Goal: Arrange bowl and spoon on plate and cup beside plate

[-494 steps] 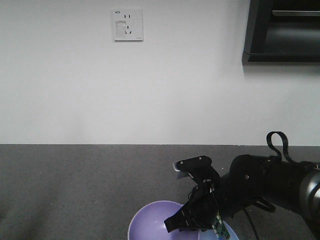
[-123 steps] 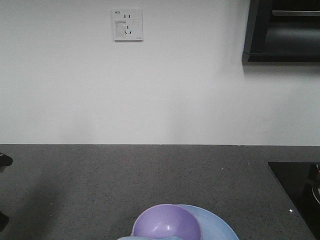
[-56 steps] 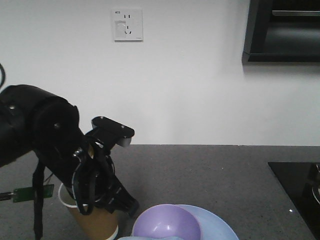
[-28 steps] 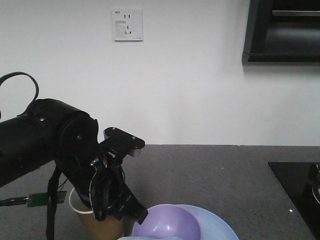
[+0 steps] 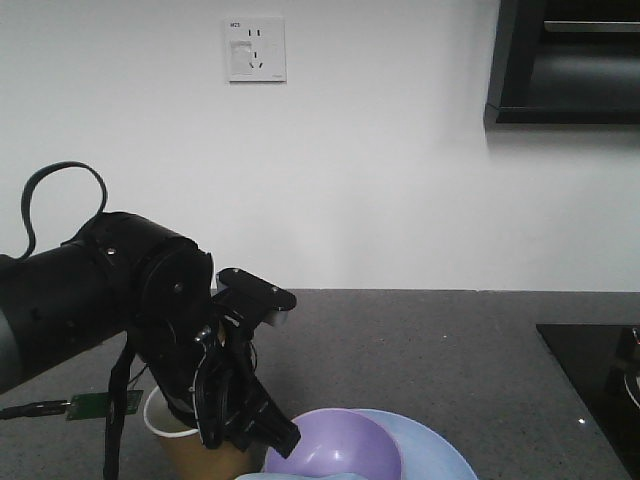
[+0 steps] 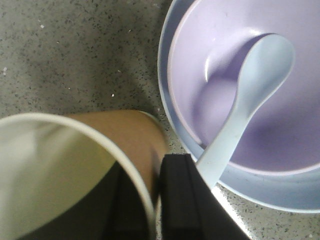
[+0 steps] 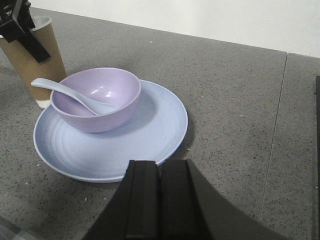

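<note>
Cup [image 7: 33,57] sat in our left claw [image 6: 150,200], pinched by its rim, touching the counter [image 7: 230,75]. Just beside that claw, the bowl [image 7: 97,97] and spoon [image 7: 75,95] were on the plate [image 7: 150,135]. Only letting go seemed left. Our right claw [image 7: 160,200] was clenched, empty.

Dark grey speckled table [image 7: 230,90] carries the pale blue plate [image 7: 150,140] flat on its surface, and the brown paper cup [image 7: 35,60] is held tilted just beside the plate's rim.
</note>
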Available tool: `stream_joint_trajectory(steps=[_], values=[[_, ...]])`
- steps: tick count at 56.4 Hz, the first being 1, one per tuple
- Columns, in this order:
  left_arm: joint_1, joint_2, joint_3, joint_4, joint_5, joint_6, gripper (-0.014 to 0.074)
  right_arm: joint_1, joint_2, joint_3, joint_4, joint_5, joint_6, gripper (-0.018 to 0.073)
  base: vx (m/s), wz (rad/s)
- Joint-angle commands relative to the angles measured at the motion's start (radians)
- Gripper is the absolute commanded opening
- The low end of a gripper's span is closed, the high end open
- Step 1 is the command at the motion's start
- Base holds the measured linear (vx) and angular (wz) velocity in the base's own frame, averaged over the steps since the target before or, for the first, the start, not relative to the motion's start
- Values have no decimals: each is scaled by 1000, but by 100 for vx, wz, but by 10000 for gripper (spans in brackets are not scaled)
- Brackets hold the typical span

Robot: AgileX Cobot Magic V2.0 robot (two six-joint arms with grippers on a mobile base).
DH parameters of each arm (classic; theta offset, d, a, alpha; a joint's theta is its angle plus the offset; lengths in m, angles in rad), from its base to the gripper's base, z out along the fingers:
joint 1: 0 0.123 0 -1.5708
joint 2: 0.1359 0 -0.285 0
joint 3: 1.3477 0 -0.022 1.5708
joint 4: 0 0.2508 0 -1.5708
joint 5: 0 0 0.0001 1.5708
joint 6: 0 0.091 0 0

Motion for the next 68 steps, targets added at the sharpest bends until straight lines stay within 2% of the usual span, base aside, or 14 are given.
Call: stream_joint_trajectory(steps=[1,7,13,34,48,53,56,59,64,68], values=[[-3,-47,-29,6,-28,-11,349,-3,20,-28,-9,-77,-6,-8,0,0],[-3,-47,-29,5,-27,-11,421,-3,20,-28,-9,-77,-6,-8,0,0],[-3,-48,-30,5,-25,-11,456,-3,20,-28,-9,-77,-6,-8,0,0],[-3,-49,-132,5,75,-11,457,-3,20,-28,-15,-76,-6,-8,0,0],[-3,-108,-215,-29,76,-10,440,-3,20,-28,-15,-75,-6,-8,0,0],[-3,-151,-237,-29,76,-10,377,-3,20,-28,-15,-75,-6,-8,0,0],[-3,-181,-238,-27,75,-10,304,-3,20,-28,-15,-75,-6,-8,0,0],[-3,-213,-238,-24,76,-10,205,-3,20,-28,-15,-75,-6,-8,0,0],[-3,-276,-238,-17,72,5,-10,-3,20,-28,-15,-75,-6,-8,0,0],[-3,-328,-234,-18,56,28,-9,-3,20,-28,-15,-68,-6,-8,0,0]])
